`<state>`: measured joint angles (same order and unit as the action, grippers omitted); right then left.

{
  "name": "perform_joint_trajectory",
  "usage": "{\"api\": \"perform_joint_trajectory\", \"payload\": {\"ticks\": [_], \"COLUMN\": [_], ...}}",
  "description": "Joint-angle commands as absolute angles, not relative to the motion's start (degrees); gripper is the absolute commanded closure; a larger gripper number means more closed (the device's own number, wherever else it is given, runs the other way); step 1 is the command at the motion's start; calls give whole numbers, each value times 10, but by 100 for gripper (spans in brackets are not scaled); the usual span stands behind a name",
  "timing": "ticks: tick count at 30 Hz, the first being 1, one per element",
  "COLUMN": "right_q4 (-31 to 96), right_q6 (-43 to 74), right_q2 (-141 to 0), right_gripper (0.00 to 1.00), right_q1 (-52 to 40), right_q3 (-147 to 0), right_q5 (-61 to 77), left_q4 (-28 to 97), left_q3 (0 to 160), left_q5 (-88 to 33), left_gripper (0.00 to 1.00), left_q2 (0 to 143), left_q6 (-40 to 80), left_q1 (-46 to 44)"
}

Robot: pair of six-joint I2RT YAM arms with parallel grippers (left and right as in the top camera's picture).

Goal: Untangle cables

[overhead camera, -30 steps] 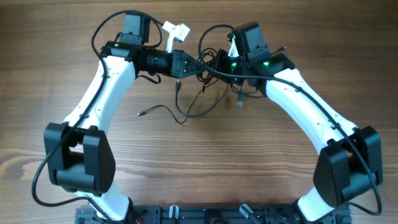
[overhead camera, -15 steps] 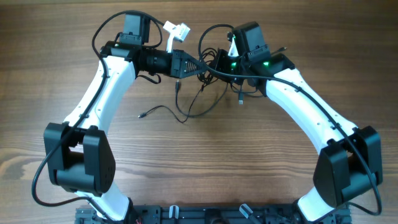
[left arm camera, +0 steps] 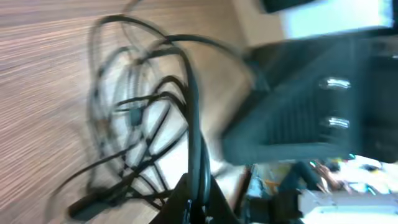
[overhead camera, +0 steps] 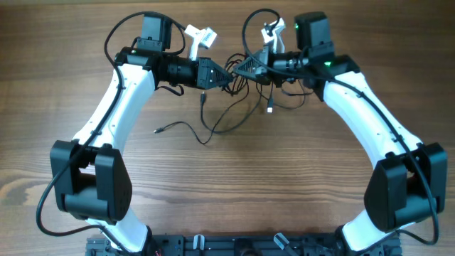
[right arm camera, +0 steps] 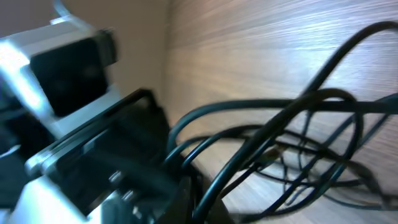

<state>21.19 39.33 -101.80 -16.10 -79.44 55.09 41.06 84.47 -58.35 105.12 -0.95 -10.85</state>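
Bench [overhead camera: 298, 185] far centre: left hand [overhead camera: 227, 75] and right hand [overhead camera: 240, 69] nearly tip to tip, each clamped on strands of the cables [overhead camera: 237, 85]. Tangle sits between them, loops trailing nearer on the wood; small plug [overhead camera: 158, 130] lies out left.

The cables [overhead camera: 237, 84] are black, and one plug end [overhead camera: 270, 109] has a pale silvery tip. Beneath the cables, the table [overhead camera: 249, 185] is brown wood with fine streaked grain. Left of the cables, the left arm [overhead camera: 114, 103] is white with black joints. Right of them, the right arm [overhead camera: 362, 114] has the same colours and shows a green light [overhead camera: 328, 64].
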Motion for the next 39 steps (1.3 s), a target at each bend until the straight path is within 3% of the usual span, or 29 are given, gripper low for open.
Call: {"api": "perform_joint_trajectory", "payload": {"ticks": [1, 16, 25, 39], "right_q4": [213, 269, 447, 468], "right_q6": [372, 286, 255, 256], "right_q2": [-1014, -976, -976, -976], "right_gripper": [96, 96, 96, 96], "right_q1": [-139, -117, -125, -256], "right_q3": [-801, -801, -801, -801], "right_q5": [638, 620, 398, 172], "left_q4": [410, 413, 413, 413], "left_q3": [843, 843, 843, 843], "left_q5": [-438, -378, -378, -379], "left_gripper": [96, 96, 96, 96], "left_q2": [1058, 1058, 1058, 1058], "left_q6": [54, 64, 64, 63], "left_q1": [-100, -65, -65, -65]}}
